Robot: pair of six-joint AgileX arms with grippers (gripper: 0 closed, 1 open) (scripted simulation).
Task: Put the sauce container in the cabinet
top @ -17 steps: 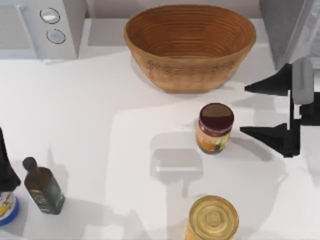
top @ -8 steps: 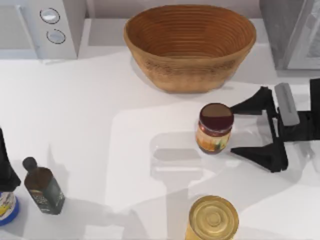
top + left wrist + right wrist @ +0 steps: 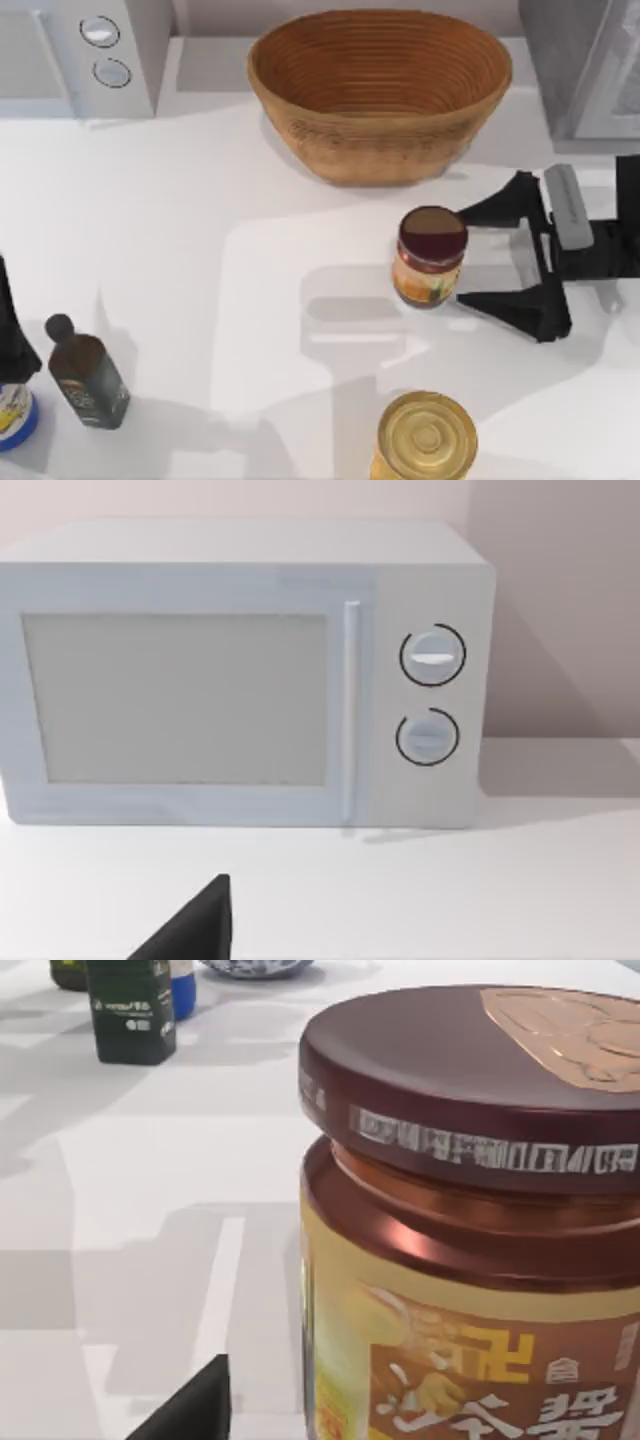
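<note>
Bright, even light; soft grey shadows overlap on the white table point(image 3: 200, 200).

White table point(image 3: 200, 250) carries: sauce container point(image 3: 430, 256) upright, just ahead of the right gripper's spread fingertips point(image 3: 466, 212); wicker basket point(image 3: 380, 90) beyond them; gold-lidded jar point(image 3: 426, 437) nearer; dark bottle point(image 3: 87, 374), microwave point(image 3: 80, 50) far left.

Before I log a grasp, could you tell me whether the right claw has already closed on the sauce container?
No: in the top view the right claw is open, its fingers apart beside the sauce container.
</note>
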